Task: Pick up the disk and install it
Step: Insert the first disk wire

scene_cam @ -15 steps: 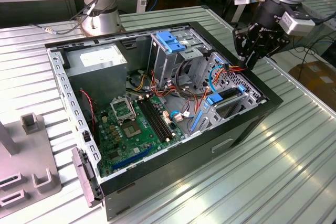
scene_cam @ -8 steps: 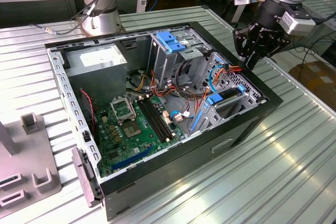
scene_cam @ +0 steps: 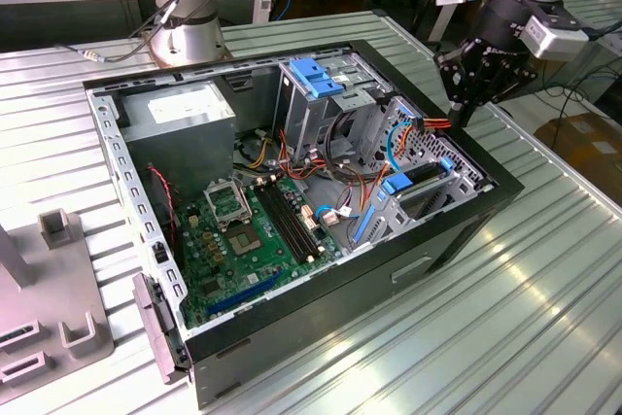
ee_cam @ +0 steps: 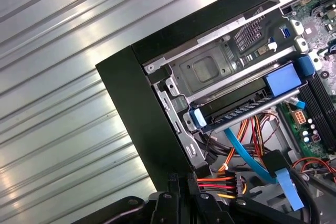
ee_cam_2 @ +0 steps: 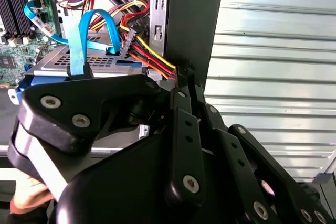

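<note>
**Gripper poised at the case corner, disk lying in its bay**
The black linkage gripper (scene_cam: 459, 112), jaws apparently drawn together on some cables, hangs at the corner wall of the open black computer case (scene_cam: 321, 303). The silver-grey hard disk in blue plastic rails (ee_cam: 236, 109) sits edge-on in the bay just inside that corner, beside red-and-yellow power cables (ee_cam: 220, 184).

An open black computer case (scene_cam: 418, 259) lies on a ribbed metal table (scene_cam: 544, 337), motherboard (scene_cam: 243, 240) exposed.

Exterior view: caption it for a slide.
Pincer above the corner bay of the computer case, where the blue-railed disk sits.
</note>
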Robot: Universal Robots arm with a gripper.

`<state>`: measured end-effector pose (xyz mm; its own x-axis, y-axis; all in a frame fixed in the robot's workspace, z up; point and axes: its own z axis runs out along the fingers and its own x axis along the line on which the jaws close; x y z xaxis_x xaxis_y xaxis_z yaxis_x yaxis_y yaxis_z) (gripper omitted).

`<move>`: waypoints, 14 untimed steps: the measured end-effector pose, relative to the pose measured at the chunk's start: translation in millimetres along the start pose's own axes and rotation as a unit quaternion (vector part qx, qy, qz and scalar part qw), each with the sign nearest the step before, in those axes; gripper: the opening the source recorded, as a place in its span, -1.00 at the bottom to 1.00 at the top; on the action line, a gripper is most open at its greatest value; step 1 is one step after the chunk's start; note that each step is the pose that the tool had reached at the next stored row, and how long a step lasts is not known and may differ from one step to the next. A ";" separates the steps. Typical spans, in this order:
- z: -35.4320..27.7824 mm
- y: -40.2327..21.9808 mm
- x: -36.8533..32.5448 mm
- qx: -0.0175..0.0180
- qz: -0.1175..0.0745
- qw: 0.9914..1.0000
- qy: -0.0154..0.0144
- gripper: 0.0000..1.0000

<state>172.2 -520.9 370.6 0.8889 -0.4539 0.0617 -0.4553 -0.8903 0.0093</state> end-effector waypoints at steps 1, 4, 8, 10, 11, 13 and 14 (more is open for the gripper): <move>0.0 0.0 0.0 0.000 0.001 1.000 0.000 -0.66; -0.1 0.6 -1.2 0.000 0.002 1.000 0.000 -0.66; -0.2 1.6 -3.1 0.000 0.002 1.000 0.000 -0.66; -0.2 1.8 -3.5 0.000 0.002 1.000 0.000 -0.66; -0.2 1.8 -3.6 0.000 0.002 1.000 0.000 -0.66; -0.2 1.9 -3.6 0.000 0.003 1.000 0.000 -0.66; -0.2 1.9 -3.7 0.000 0.004 1.000 0.000 -0.66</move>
<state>168.1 -520.9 370.6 0.8854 -0.4607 0.0619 -0.4620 -0.8868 0.0096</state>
